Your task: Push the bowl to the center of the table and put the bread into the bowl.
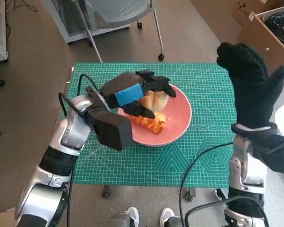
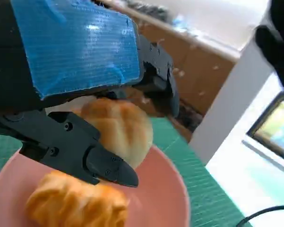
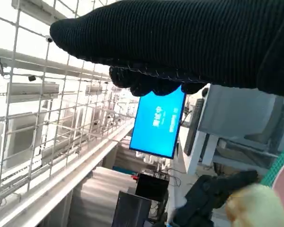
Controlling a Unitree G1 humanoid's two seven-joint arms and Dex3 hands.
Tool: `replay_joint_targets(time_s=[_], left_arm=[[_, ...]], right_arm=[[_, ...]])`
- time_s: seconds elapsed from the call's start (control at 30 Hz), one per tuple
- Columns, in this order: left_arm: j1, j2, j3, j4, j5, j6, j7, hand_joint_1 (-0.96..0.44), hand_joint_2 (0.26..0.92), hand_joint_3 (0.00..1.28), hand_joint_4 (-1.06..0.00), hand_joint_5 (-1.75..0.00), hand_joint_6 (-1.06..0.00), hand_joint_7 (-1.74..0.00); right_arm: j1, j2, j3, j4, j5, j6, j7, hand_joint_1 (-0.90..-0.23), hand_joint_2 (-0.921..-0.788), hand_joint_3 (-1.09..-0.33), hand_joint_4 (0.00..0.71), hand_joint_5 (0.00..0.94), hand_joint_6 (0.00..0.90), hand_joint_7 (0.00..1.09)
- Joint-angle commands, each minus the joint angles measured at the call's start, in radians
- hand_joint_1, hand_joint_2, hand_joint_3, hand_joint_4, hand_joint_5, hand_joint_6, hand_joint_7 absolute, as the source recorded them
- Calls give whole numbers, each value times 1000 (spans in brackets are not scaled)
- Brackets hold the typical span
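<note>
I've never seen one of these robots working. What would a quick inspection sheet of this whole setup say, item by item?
Surface: green cutting mat covering a small table.
Job's things: pink bowl near the mat's middle; a round bread roll held over it; an orange-brown pastry lying inside.
Clutter: nothing seen on the mat.
Hands: left hand grips the roll above the bowl; right hand raised off the table, fingers spread, holding nothing.
Cables: black cables loop along both forearms.
Surroundings: office chair, cardboard box, a person's shoes by the table's near edge.
</note>
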Motion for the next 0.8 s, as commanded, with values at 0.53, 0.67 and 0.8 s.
replay_joint_targets(time_s=[0.53,0.67,0.8], left_arm=[[105,-79,117,-9,-208,-47,33,-772,921,370,-67,0,-41,-348],[117,-103,172,-15,-285,-88,48,-796,921,485,-47,0,-35,-342],[139,-137,237,-74,-394,-92,54,-798,921,577,-28,0,-20,-337]], right_arm=[[27,11,10,-34,-10,7,-21,-633,-921,-701,241,0,5,568],[23,11,12,-38,-9,7,-21,-636,-921,-700,241,0,5,569],[20,13,15,-47,-8,7,-22,-637,-921,-699,242,1,6,569]])
